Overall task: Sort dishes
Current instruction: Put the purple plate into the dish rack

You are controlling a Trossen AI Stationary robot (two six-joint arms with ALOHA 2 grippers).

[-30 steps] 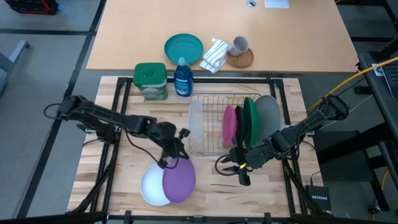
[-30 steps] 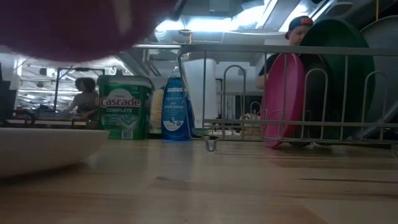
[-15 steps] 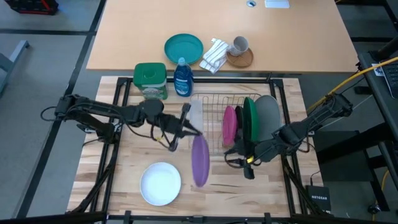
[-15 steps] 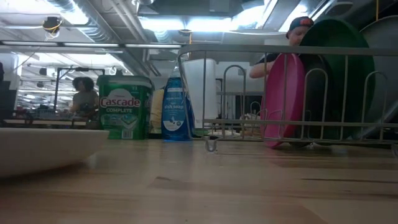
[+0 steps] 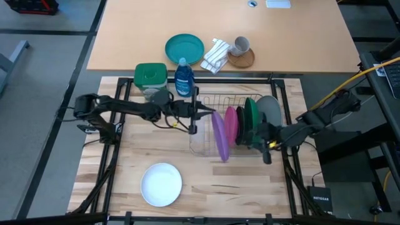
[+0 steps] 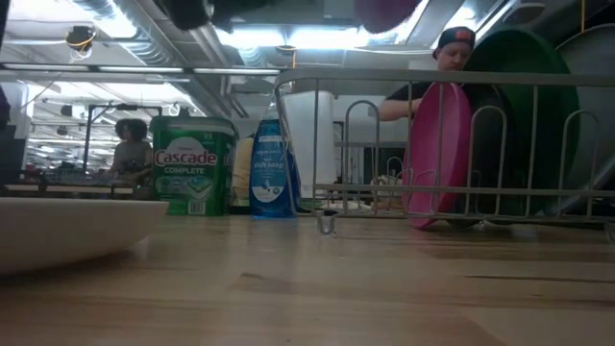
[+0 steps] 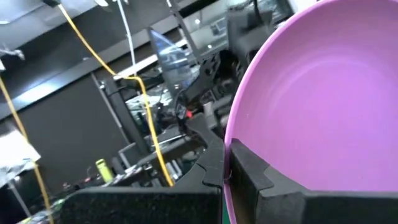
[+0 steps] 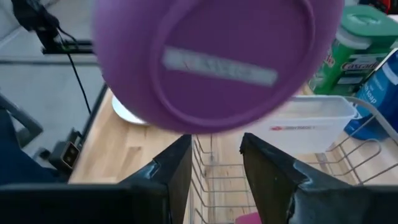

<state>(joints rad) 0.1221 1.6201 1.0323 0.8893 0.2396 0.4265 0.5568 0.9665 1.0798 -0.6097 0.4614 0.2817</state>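
Purple plate [image 5: 219, 134] — lifted off the table, now on edge over the wire rack [image 5: 209, 103] — clenched in the left gripper [image 5: 199, 113]; right gripper [image 5: 255, 135] waits released.

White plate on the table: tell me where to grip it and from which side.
Grip the white plate by its raised rim, probably at the edge toward the rack, coming down from above at a slant. It lies flat and alone on the table, so only the rim offers a hold. The left gripper holds the purple plate.
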